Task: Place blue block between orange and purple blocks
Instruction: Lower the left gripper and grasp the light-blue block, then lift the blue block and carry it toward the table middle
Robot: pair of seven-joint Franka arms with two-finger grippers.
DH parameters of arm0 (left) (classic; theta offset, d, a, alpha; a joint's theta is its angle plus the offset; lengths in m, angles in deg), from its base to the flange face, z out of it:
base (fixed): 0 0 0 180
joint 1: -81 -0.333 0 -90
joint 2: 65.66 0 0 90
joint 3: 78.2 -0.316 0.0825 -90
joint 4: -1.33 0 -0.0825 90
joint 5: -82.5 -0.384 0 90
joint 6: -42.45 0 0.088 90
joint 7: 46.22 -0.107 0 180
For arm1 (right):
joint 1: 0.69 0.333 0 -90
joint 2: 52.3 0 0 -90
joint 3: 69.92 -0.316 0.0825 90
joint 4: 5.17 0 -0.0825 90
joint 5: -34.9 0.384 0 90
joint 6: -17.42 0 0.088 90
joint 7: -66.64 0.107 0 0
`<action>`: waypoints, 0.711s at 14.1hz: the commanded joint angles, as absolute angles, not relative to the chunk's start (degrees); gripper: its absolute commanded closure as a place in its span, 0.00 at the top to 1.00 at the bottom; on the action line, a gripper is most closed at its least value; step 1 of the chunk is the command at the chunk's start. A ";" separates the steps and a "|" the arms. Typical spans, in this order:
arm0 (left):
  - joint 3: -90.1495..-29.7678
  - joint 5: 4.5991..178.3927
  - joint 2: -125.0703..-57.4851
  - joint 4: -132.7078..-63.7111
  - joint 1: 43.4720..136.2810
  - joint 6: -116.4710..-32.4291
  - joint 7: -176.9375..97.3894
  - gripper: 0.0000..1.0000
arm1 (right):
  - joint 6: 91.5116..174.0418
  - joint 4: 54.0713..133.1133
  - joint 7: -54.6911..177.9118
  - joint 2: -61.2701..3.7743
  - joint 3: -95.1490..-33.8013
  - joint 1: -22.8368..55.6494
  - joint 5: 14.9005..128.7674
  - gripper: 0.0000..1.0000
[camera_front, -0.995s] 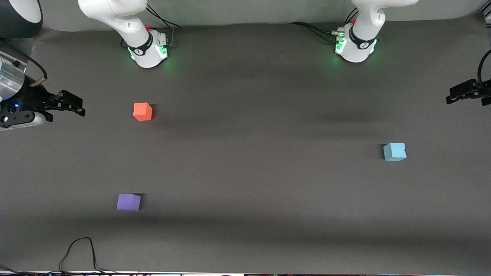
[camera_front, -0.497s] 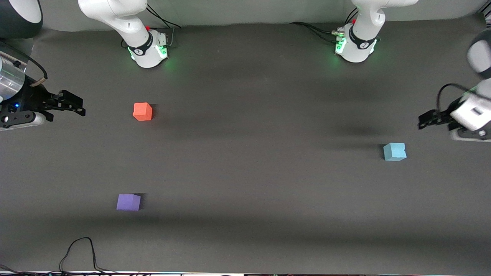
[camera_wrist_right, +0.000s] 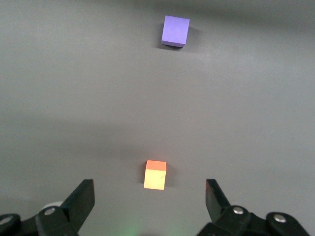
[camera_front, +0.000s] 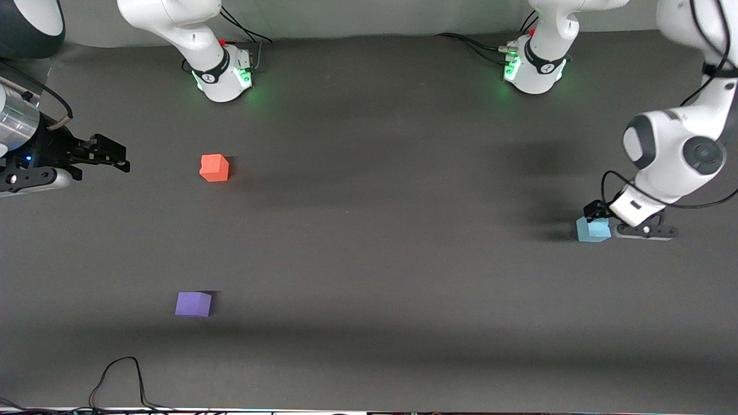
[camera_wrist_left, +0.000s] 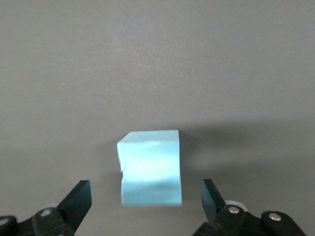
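Robotics lab, two white arm bases [camera_front: 222, 78] bolted on a dark cloth-covered table [camera_front: 375, 259], loose cables [camera_front: 118, 380]

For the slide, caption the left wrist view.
Left gripper open over the blue block, fingers above without touching it, on the dark table.

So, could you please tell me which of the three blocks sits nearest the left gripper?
The blue block: it sits below the left gripper's open fingers, unlike the orange and purple ones.
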State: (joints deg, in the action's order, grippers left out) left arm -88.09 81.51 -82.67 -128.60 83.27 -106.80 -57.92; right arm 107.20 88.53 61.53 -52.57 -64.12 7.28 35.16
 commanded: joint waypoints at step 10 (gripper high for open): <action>-88.04 81.89 -87.28 -126.03 83.20 -109.26 -58.62 0.40 | 106.54 87.47 60.75 -52.13 -63.77 7.75 35.52 1.00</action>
State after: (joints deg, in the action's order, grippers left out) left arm -88.09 81.56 -88.26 -127.12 83.26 -110.75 -57.92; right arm 107.20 88.50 61.53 -52.41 -64.20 7.31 35.16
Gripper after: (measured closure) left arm 0.441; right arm 0.000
